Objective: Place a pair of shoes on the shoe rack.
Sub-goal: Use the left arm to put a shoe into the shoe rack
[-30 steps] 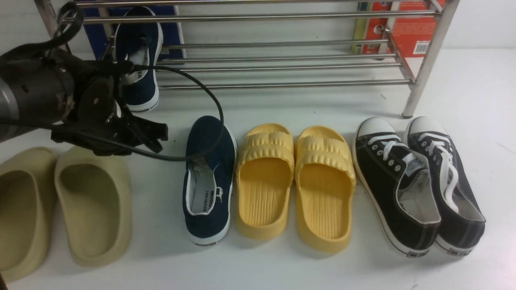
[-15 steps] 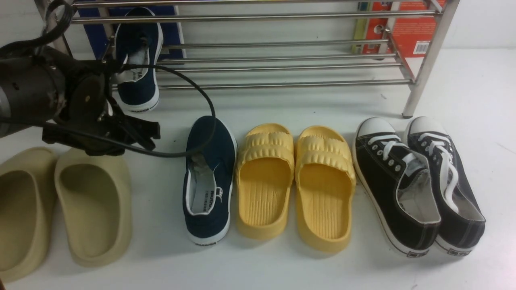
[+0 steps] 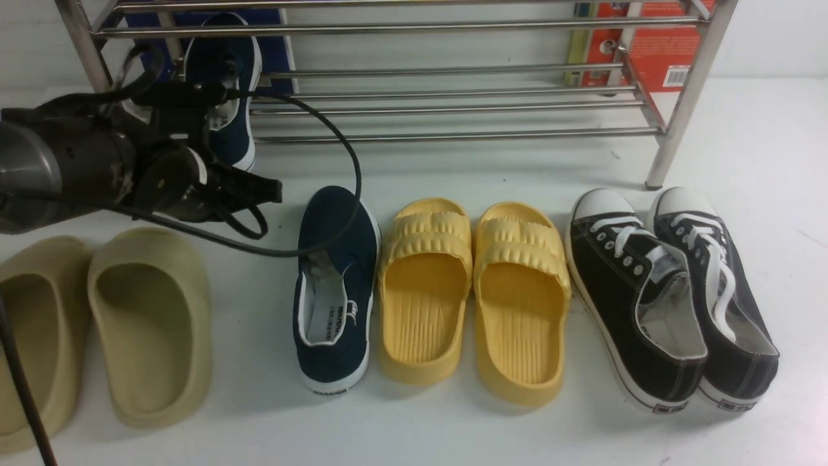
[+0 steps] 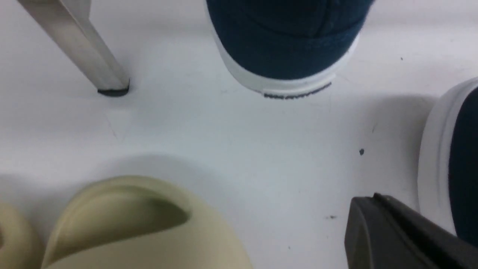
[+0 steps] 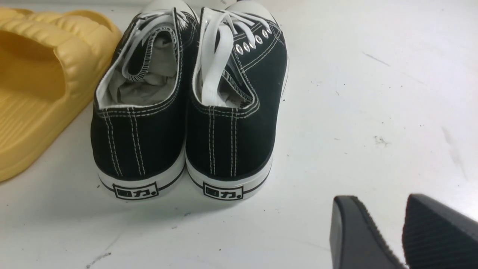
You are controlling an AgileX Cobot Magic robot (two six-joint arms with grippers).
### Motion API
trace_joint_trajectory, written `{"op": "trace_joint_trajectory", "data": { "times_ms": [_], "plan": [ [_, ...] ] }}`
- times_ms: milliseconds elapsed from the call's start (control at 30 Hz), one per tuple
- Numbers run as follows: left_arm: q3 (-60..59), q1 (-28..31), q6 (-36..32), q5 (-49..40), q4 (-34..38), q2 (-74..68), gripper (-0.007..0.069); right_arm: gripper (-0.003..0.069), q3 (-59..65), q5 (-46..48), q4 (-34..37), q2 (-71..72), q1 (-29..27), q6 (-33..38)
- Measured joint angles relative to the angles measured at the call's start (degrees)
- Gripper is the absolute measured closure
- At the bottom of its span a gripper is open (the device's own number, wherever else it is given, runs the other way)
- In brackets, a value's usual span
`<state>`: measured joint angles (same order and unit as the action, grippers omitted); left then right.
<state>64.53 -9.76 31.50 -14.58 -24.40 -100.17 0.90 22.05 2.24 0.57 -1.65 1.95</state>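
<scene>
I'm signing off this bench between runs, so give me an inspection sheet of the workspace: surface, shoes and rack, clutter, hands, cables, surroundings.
Surface: white tabletop, small dark specks and scuffs.
Job's things: one navy slip-on on the steel shoe rack's lower tier; its mate on the tabletop.
Clutter: yellow slides, black lace-up sneakers, beige clogs.
Hands: left hand shut, nothing seen in it; right hand open, empty.
Cables: black cable loops from the left arm, across the view of the mate.
Surroundings: red box and blue box behind the rack.
</scene>
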Motion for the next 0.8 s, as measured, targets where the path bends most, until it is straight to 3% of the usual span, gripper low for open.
{"op": "trace_joint_trajectory", "data": {
  "times_ms": [600, 700, 800],
  "plan": [
    [0.00, 5.43, 0.34, 17.39, -1.60, -0.42, 0.0638, 0.0419, 0.00, 0.00, 0.00, 0.00, 0.00, 0.00],
    [0.00, 6.24, 2.64, 15.62, -0.65, 0.04, 0.0638, 0.0419, 0.00, 0.00, 0.00, 0.00, 0.00, 0.00],
    [0.00, 5.43, 6.07, 5.35, 0.61, 3.00, 0.0638, 0.0419, 0.00, 0.00, 0.00, 0.00, 0.00, 0.00]
  ]
}}
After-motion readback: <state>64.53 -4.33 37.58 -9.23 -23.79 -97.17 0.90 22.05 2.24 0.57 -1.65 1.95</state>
